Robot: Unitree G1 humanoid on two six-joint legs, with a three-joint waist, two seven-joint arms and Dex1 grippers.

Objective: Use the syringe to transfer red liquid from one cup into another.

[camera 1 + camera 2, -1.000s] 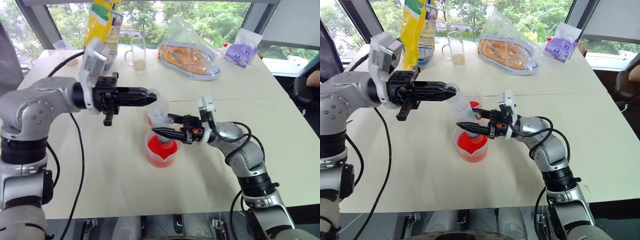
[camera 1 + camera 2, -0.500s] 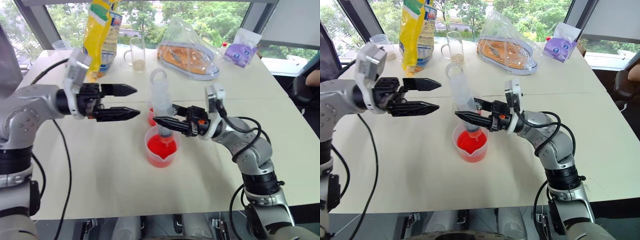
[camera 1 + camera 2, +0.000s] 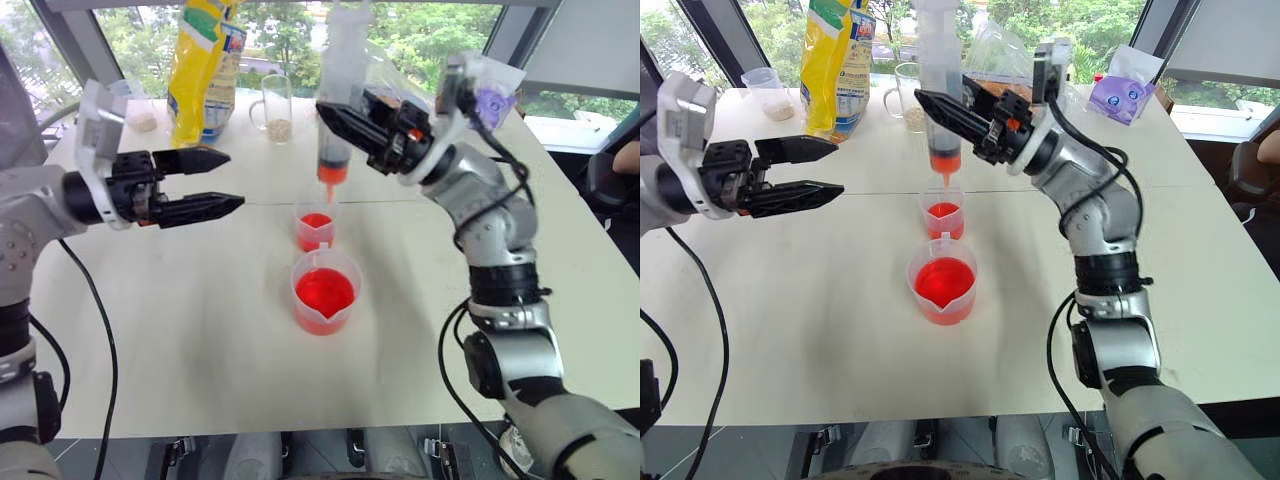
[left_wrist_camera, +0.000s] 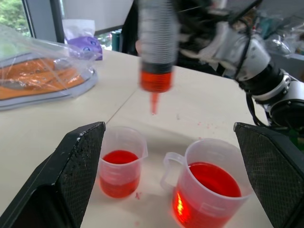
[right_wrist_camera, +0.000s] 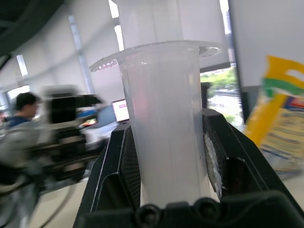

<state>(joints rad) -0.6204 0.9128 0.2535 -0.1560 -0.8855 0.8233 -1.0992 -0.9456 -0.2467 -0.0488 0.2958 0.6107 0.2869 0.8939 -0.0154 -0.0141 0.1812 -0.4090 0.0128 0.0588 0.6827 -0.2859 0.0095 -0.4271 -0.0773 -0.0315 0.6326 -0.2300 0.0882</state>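
The right end effector [image 3: 335, 115] is pinching the syringe [image 3: 337, 120] around its clear barrel, holding it upright in the air with the orange-red tip pointing down, above the small cup [image 3: 315, 226] and well clear of its rim. A band of red liquid [image 4: 156, 80] sits in the bottom of the barrel. The small cup stands near the middle of the desk [image 3: 200, 330] with a shallow red pool inside; the wide spouted cup [image 3: 325, 291], much fuller, stands just beside it on the side toward the desk's near edge. The left end effector [image 3: 220, 180] hangs spread and empty, off toward the desk's left edge, its fingers level and pointing at the syringe. The syringe looks light and stiff, but its smooth round barrel is likely slippery, so a firm hold on the mid-barrel below the flange seems right, leaving the plunger top free for the other end effector to press. Both cups are thin, light plastic and would probably tip easily if nudged, spilling thin liquid.
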